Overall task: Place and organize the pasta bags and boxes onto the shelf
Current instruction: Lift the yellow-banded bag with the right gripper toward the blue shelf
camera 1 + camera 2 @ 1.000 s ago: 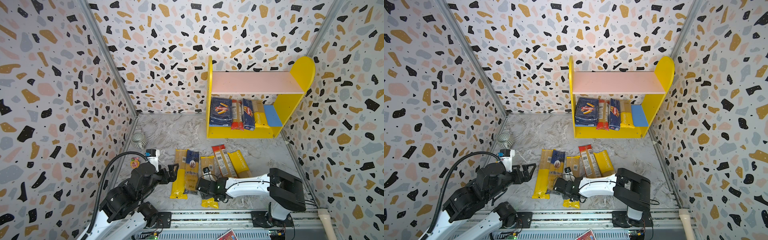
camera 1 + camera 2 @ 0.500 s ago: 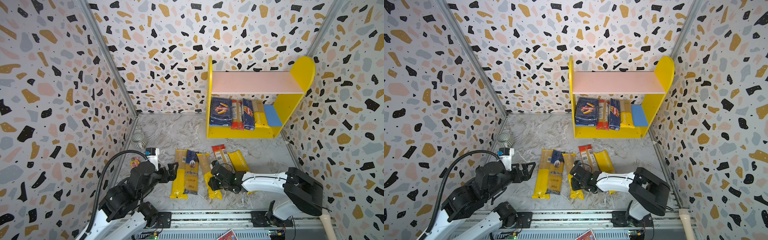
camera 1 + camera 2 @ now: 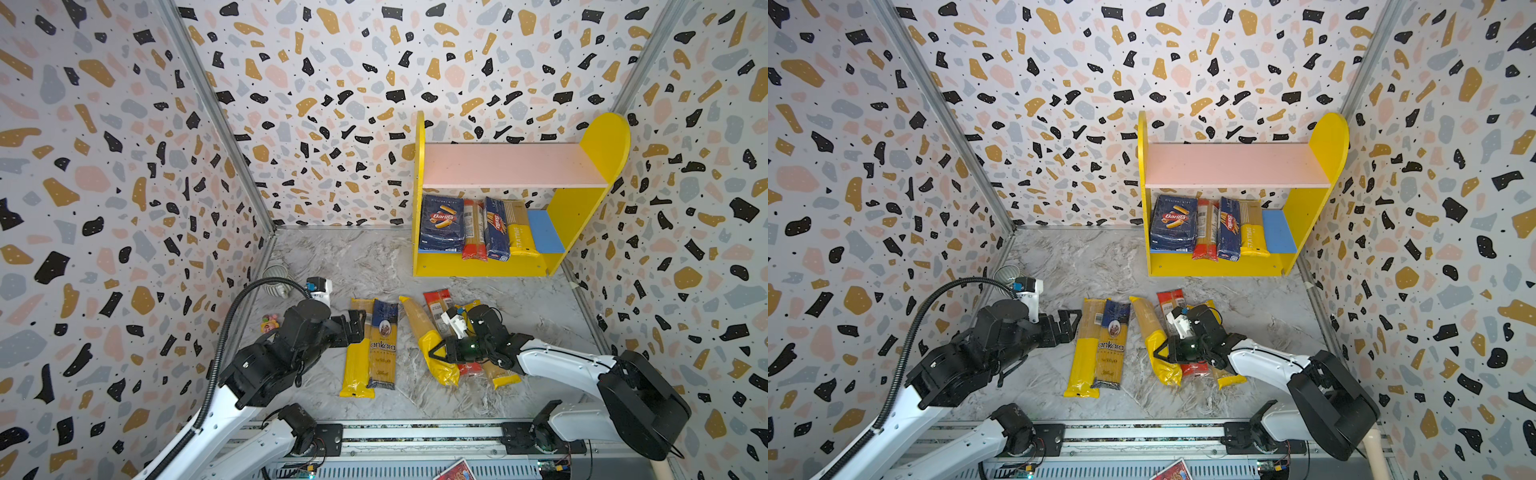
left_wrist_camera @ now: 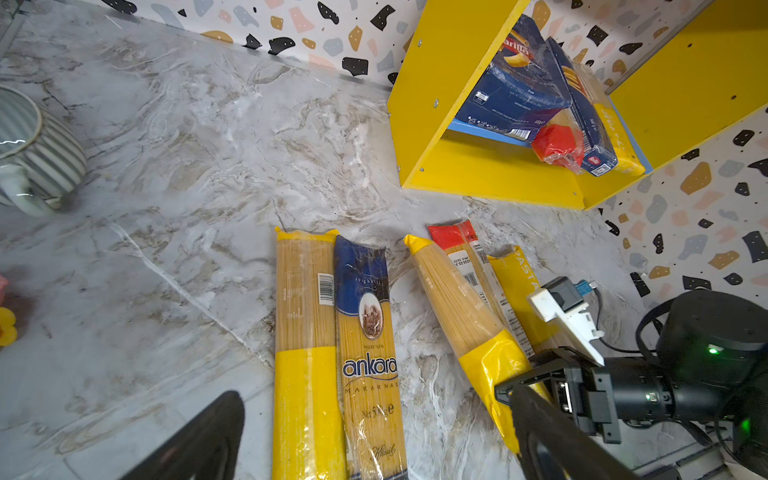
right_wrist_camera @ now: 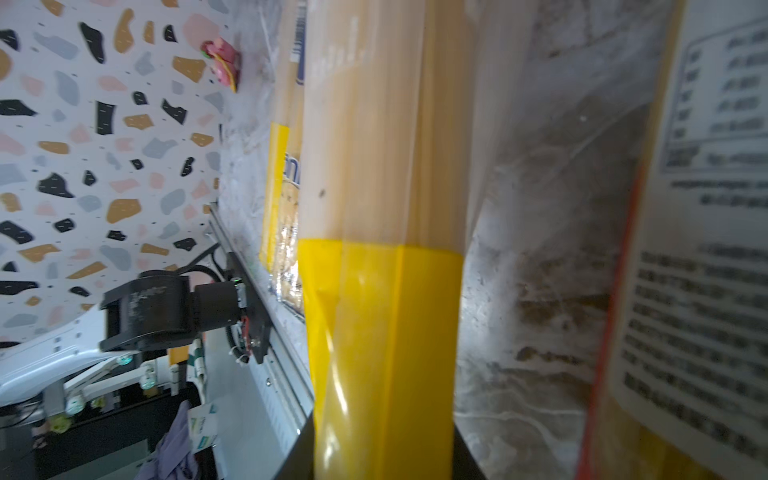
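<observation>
My right gripper [image 3: 439, 353] [image 3: 1163, 353] [image 5: 382, 453] is shut on the yellow near end of a spaghetti bag [image 3: 419, 324] [image 5: 382, 291] that slants across the floor. A red-orange bag [image 3: 436, 303] and a yellow bag [image 3: 505, 376] lie partly under that arm. To the left lie a yellow-ended bag [image 3: 356, 357] and the dark blue ankara bag [image 3: 383, 345] [image 4: 368, 365]. My left gripper [image 3: 357, 328] [image 4: 376, 397] hangs open beside those two. The shelf [image 3: 515, 166] holds the wide pasta box [image 3: 441, 224], a red-orange bag [image 3: 473, 232], the narrow box [image 3: 496, 228] and a yellow bag [image 3: 519, 232] on its lower board.
A striped mug [image 3: 276, 276] [image 4: 33, 153] and a small toy [image 3: 269, 322] sit by the left wall. A metal rail [image 3: 415, 432] runs along the front edge. Patterned walls close in the floor on three sides.
The right gripper has closed on the yellow-ended bag, and the arm has shifted slightly away from the rail. The bag now slants more to the left. The left arm has moved slightly.
</observation>
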`<state>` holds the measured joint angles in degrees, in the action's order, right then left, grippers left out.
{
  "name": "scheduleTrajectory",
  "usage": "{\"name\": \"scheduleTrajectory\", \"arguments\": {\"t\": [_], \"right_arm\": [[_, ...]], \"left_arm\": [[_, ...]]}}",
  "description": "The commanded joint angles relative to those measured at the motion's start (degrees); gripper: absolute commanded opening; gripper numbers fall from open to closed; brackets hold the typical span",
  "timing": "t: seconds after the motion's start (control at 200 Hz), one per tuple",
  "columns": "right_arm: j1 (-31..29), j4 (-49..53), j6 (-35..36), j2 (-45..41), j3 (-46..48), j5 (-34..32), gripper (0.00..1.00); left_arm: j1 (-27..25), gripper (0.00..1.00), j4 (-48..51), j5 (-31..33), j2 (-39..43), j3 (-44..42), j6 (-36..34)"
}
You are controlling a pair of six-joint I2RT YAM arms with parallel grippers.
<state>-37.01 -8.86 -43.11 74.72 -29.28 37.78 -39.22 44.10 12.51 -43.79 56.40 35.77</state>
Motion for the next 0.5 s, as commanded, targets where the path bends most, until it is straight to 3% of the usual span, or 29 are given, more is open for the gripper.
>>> {"name": "scheduleTrajectory", "arguments": {"t": [0.0,0.28,0.491], "right_arm": [[3.19,-8.58,1.50,-4.59,-1.40,9.59,0.19],[13.53,-6.62,0.93,-9.78,-2.93,16.75,0.18],[20.52,5.39,6.50,-12.84,-9.26,13.35,0.18]], "left_arm": [[0.20,1.00,-4.33,-0.73,-3.27,2.43,-1.91],[0.20,0.99,-8.93,-4.54,-10.69,5.14,-3.49],[0.20,1.00,-9.92,-7.12,-16.09,9.27,-5.88]]}}
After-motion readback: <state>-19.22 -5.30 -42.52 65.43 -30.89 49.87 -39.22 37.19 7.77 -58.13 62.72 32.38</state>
